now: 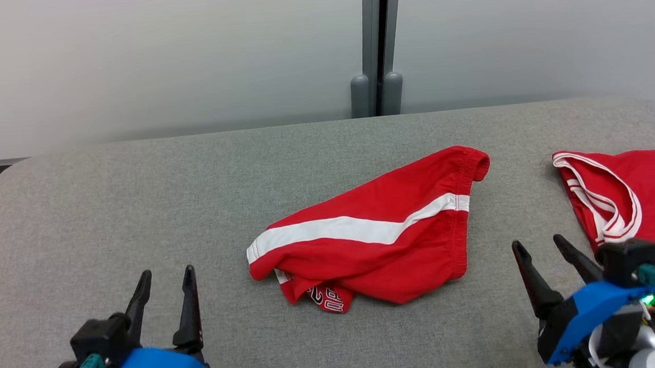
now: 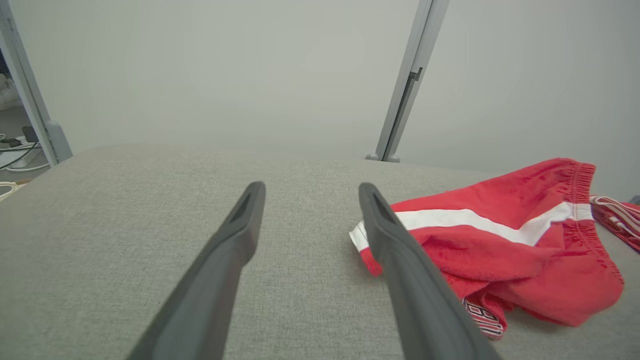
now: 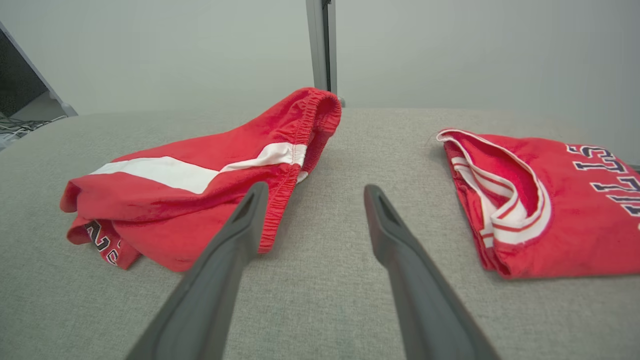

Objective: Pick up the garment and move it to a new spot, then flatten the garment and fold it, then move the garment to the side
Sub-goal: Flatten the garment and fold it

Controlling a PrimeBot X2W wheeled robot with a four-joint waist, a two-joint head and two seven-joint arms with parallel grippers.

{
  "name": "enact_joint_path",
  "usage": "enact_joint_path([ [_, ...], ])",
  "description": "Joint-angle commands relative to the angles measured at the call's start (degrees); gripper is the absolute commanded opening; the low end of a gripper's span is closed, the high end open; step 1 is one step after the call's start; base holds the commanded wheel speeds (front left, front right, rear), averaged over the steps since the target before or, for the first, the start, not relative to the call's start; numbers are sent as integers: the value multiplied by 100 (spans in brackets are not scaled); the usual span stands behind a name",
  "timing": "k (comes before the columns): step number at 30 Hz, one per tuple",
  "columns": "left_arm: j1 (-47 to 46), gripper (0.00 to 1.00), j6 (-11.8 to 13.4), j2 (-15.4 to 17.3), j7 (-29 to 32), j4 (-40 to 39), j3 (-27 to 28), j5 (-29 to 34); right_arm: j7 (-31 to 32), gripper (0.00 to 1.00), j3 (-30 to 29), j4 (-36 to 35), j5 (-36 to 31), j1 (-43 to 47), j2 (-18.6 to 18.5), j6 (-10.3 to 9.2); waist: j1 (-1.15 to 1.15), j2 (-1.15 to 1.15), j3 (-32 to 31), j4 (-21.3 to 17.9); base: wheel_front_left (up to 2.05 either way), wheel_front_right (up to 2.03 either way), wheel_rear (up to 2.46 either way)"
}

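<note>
The red shorts (image 1: 376, 232) lie crumpled mid-worktop (image 1: 134, 190), between the two arms, with their long axis running roughly from 8 to 2 o'clock in the head view: hem end near the left, waistband toward the far right. They sit at about 3 o'clock from the left jaws and 9 o'clock from the right jaws, touching neither. Both pairs of jaws stand wide and hold nothing. The right pair looks slightly nearer, close to the waistband, and a folded jersey (image 1: 647, 204) lies just beyond it.

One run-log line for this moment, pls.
phase: pre-grasp | shorts: crumpled, mid surface, untouched | jersey: right of shorts, apart | left pincer: open, empty | right pincer: open, empty
</note>
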Motion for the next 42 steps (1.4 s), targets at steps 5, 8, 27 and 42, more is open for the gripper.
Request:
enact_joint_path([
  [5,-392,100,-20,-50,620,6,-74,-206,862,100,-18,210,159,-791,2,3,0,0,221,-8,0,0,0],
  [8,-728,100,-157,-31,1130,245,-144,-396,1277,100,-66,553,183,-1331,3,3,0,0,380,38,0,0,0],
  [27,-2654,100,-577,-904,2750,2462,-341,-1466,820,100,314,3071,602,-3207,-1,3,0,0,974,61,0,0,0],
  [42,-3173,100,-647,-969,3147,3270,-403,-1603,439,100,677,3490,876,-3490,1,3,0,0,1210,-147,0,0,0],
])
